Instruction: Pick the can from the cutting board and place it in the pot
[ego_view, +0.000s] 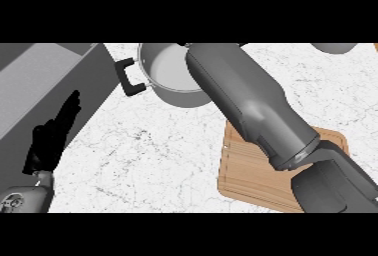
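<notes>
The grey pot (164, 67) with a black side handle (130, 78) stands at the back of the counter. My right forearm (251, 107) reaches from the lower right across the wooden cutting board (247, 177) to the pot's opening. Only dark slivers of my right hand (182, 44) show at the picture's top edge, over the pot. No can shows on the board or anywhere else. My left hand (50, 137) rests open at the left edge, fingers up.
A grey recessed surface (44, 75) runs along the left side beyond the counter's edge. Part of a grey round object (336, 47) shows at the top right. White marble counter (148, 150) lies between the left hand and the board.
</notes>
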